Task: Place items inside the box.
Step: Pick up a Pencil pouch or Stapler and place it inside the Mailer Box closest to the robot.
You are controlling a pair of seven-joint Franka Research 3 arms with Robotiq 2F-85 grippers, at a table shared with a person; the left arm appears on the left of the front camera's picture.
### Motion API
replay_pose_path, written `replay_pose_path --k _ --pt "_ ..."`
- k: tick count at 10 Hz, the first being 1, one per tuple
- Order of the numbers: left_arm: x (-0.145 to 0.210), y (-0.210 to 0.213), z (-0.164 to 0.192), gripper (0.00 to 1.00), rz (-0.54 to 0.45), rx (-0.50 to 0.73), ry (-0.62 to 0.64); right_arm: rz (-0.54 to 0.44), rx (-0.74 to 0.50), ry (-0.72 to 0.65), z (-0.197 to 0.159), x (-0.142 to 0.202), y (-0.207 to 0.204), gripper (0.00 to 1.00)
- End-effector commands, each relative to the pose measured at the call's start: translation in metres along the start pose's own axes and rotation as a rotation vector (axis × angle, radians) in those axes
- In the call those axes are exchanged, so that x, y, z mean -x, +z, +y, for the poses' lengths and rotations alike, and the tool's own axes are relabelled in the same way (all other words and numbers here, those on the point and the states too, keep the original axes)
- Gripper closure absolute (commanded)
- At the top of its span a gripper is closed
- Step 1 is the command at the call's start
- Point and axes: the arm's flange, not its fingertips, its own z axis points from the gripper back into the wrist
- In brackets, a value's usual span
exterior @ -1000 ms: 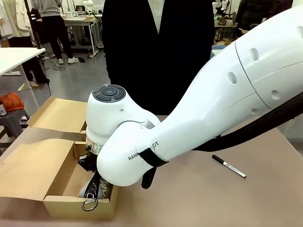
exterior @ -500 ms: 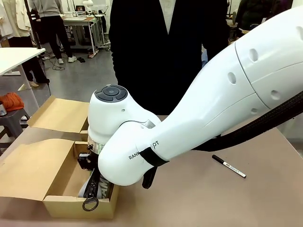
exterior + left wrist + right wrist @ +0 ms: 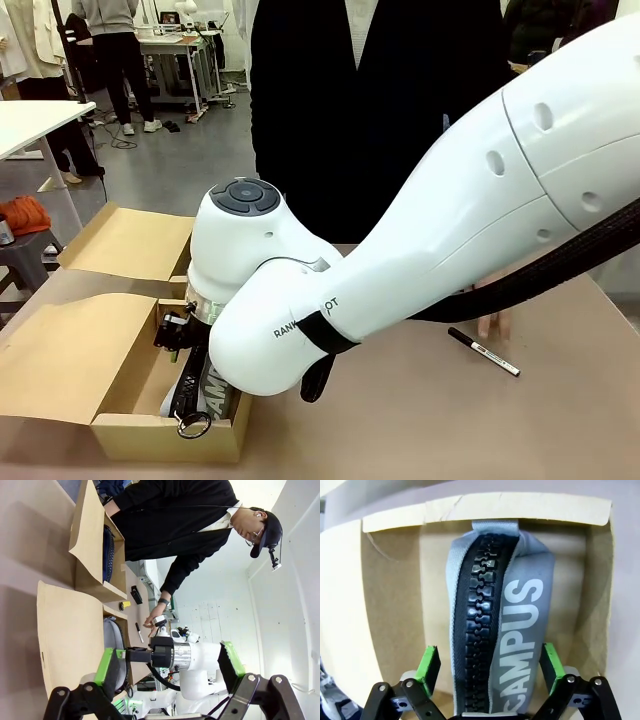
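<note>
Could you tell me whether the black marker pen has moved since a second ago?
No. The black marker pen keeps its spot and angle relative to the cardboard box.

**Pouch in box, marker at right**

The box (image 3: 165,440) is set at the table's (image 3: 420,430) near left. A pouch (image 3: 207,388) is laid inside it, lengthwise. The marker (image 3: 483,351) is laid on the table well to the right, with a hand (image 3: 495,322) just behind it.
</note>
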Motion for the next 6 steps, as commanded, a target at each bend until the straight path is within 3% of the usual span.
replay_pose_path --k 1,3,6 --pt "0.0 -0.001 -0.001 0.0 -0.013 0.021 -0.024 0.131 -0.064 0.041 -0.018 0.009 0.074 0.0" --pt "0.0 -0.001 -0.001 0.0 -0.013 0.021 -0.024 0.246 -0.062 0.126 -0.041 0.029 0.147 0.0" --pt "0.0 -0.001 -0.001 0.0 -0.013 0.021 -0.024 0.348 -0.177 0.236 -0.129 0.062 0.237 0.0"
